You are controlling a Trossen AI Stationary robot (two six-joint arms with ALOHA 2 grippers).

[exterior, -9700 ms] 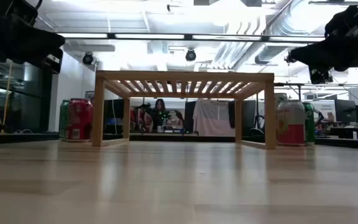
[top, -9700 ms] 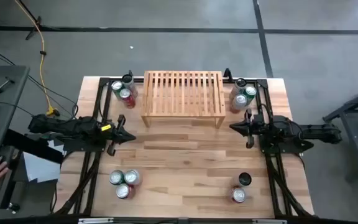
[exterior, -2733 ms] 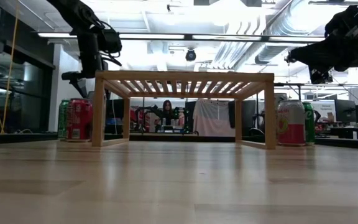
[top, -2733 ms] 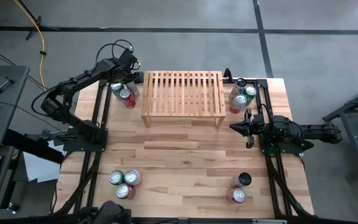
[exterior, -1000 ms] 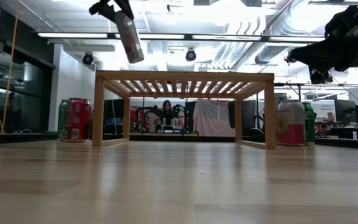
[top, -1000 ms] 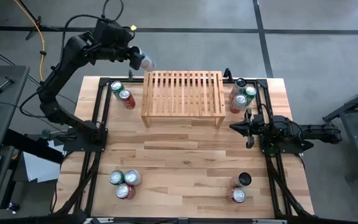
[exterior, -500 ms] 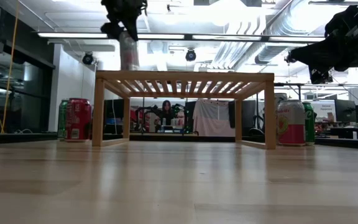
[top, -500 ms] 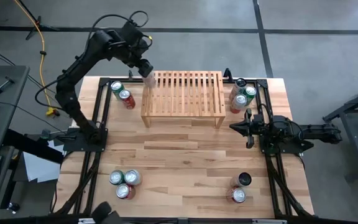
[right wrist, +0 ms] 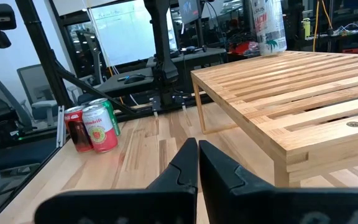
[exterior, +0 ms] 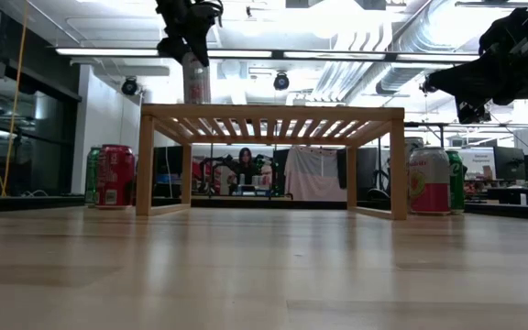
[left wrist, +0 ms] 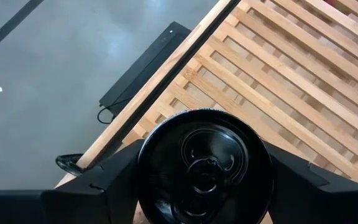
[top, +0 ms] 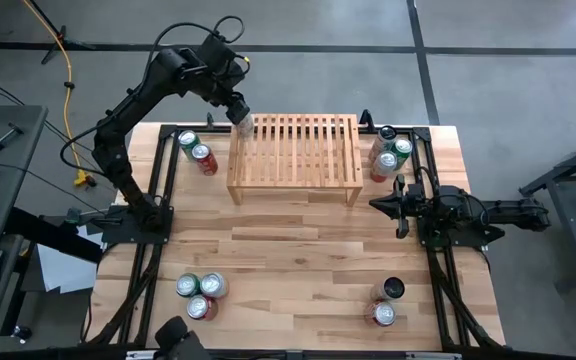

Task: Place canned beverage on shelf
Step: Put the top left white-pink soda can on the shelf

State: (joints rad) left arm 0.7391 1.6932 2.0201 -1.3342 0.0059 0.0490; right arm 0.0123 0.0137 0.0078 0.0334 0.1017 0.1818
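The left gripper point(top: 240, 116), fingers clamped on an upright can point(exterior: 194, 81), holds it at the shelf's point(top: 308, 160) far left corner. The right gripper point(top: 380, 205), fingers together, waits right of the shelf.

Grey concrete floor point(top: 298, 25) crossed by dark seam lines surrounds the light-wood plank table point(top: 298, 250), with a yellow cable point(top: 66, 70) trailing across it. Beyond the table's far edge, an open workshop: white ceiling with long strip lights point(exterior: 273, 53), exposed ducts point(exterior: 401, 37), cluttered benches and a seated person point(exterior: 245, 165).
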